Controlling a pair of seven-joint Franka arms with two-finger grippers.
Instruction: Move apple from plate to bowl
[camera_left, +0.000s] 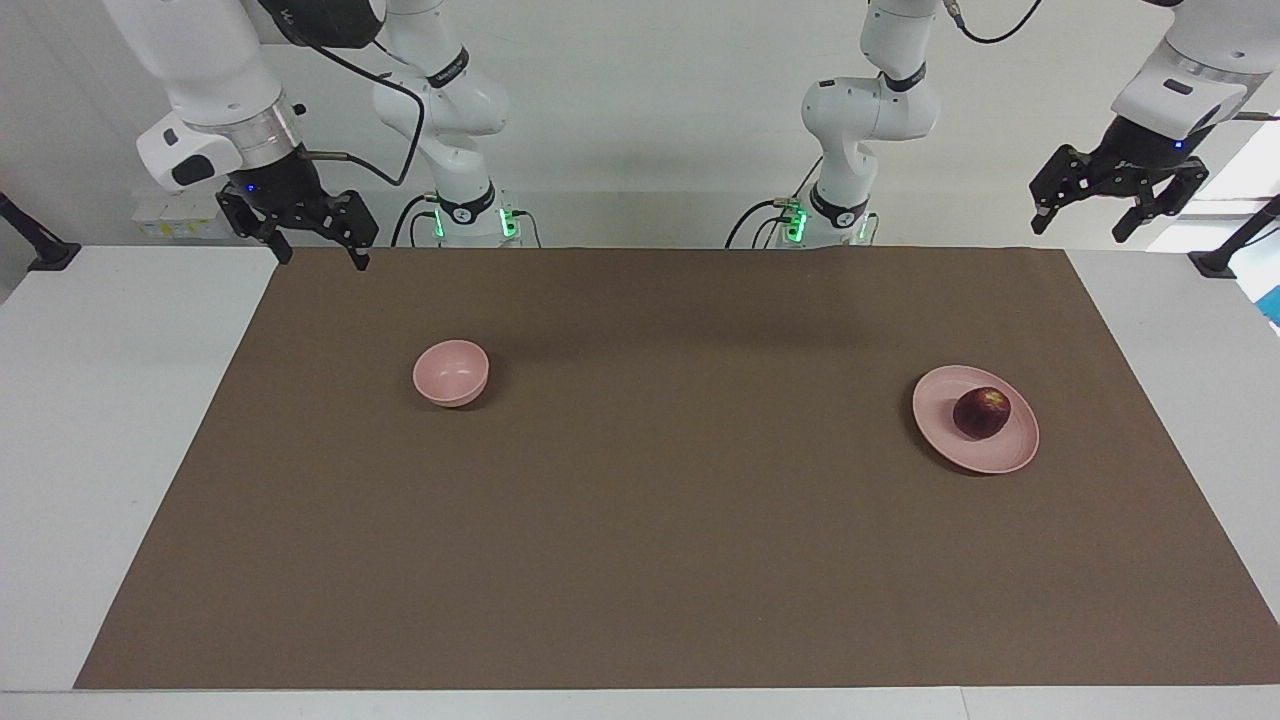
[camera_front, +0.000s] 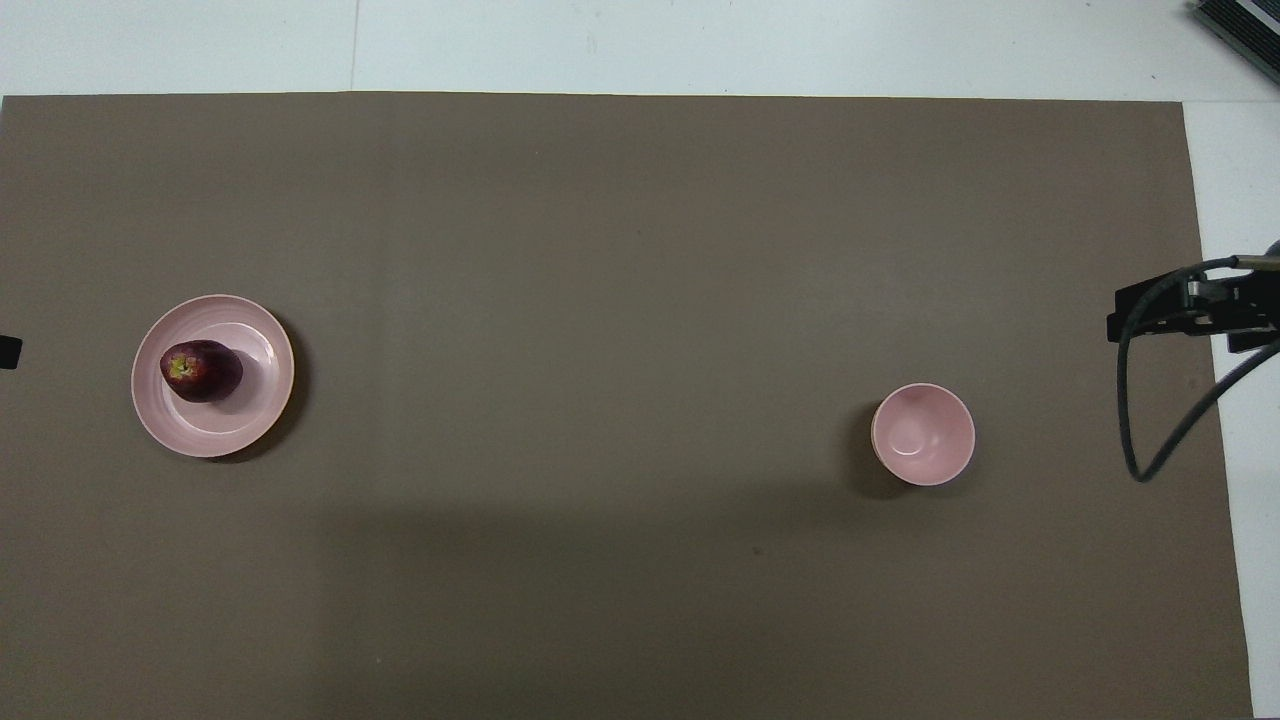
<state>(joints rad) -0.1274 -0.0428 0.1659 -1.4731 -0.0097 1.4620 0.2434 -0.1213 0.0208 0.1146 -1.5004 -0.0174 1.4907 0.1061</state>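
The dark red apple (camera_left: 981, 412) (camera_front: 201, 370) lies on the pale pink plate (camera_left: 1000, 455) (camera_front: 225, 430) toward the left arm's end of the table. The small pink bowl (camera_left: 451, 372) (camera_front: 923, 434) stands empty toward the right arm's end. My left gripper (camera_left: 1085, 222) hangs open and empty high over the table's edge at its own end, well apart from the plate; only its tip (camera_front: 8, 352) shows in the overhead view. My right gripper (camera_left: 322, 255) (camera_front: 1190, 310) hangs open and empty over the mat's edge, apart from the bowl.
A brown mat (camera_left: 640, 520) covers most of the white table (camera_left: 120, 400). A black cable (camera_front: 1135, 400) loops down from the right gripper. Black stands (camera_left: 40, 250) (camera_left: 1225, 255) sit at both ends of the table.
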